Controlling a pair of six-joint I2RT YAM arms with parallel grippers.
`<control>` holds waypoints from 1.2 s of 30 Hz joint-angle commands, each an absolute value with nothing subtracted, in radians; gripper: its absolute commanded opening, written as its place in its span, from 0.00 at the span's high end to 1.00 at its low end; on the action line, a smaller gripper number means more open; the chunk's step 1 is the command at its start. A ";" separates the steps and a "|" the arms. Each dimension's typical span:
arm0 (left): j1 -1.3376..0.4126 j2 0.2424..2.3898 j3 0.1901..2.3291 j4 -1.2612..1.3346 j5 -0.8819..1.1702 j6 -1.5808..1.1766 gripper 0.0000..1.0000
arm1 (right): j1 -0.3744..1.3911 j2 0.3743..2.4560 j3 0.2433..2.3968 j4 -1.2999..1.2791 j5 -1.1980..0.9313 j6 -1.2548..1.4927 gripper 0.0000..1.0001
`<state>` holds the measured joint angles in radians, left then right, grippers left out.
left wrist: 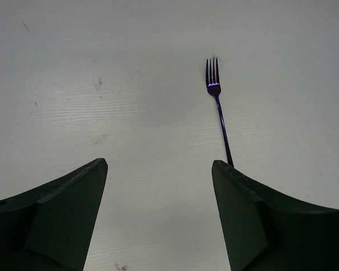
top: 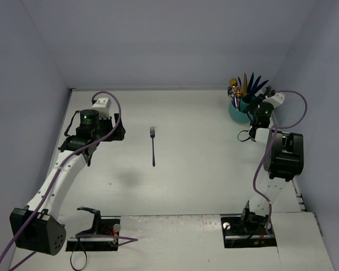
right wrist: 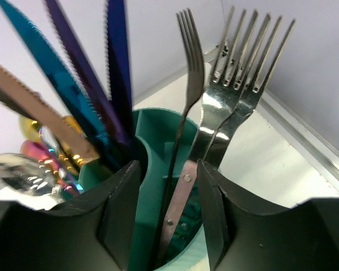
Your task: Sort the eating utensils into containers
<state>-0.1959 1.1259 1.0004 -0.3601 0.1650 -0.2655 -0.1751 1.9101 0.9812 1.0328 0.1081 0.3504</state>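
One dark blue fork (top: 152, 145) lies alone on the white table, tines pointing away. My left gripper (left wrist: 158, 164) hovers open over bare table, and the fork (left wrist: 219, 107) runs from ahead of it to beside its right fingertip. The teal caddy (top: 237, 111) stands at the far right, holding several utensils upright. My right gripper (right wrist: 168, 166) is at the caddy (right wrist: 152, 130), jaws open. Fork handles stand in the gap between the jaws without being squeezed. Silver forks (right wrist: 237, 84) rise from that compartment; blue and purple knives (right wrist: 85, 73) and a silver spoon (right wrist: 17, 172) stand to the left.
The back wall and the right side wall stand close behind the caddy. The table's raised edge strip (right wrist: 305, 141) runs just right of it. The right arm's elbow (top: 283, 155) sits nearer than the caddy.
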 commanded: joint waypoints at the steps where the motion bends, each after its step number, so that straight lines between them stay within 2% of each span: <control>1: -0.190 1.120 1.023 -0.301 0.181 -0.275 0.28 | -0.155 1.723 0.983 0.984 0.085 0.313 0.54; 7: -0.188 1.116 1.028 -0.306 0.184 -0.280 0.28 | -0.054 1.525 1.008 0.721 0.130 0.202 0.39; 10: -0.175 1.115 1.031 -0.307 0.199 -0.290 0.28 | 0.050 1.463 1.056 0.476 0.181 0.151 0.38; 18: -0.163 1.094 1.025 -0.307 0.195 -0.298 0.28 | 0.347 1.390 1.112 0.096 0.222 0.266 0.37; 25: -0.185 1.146 1.027 -0.323 0.219 -0.373 0.28 | 0.440 1.322 1.015 0.037 0.191 0.384 0.37; 31: -0.412 1.291 1.078 -0.374 0.036 -0.448 0.28 | 0.442 1.212 0.892 0.022 0.169 0.426 0.37; 36: -0.490 1.469 1.151 -0.390 -0.034 -0.533 0.29 | 0.430 1.087 0.809 -0.032 0.147 0.444 0.35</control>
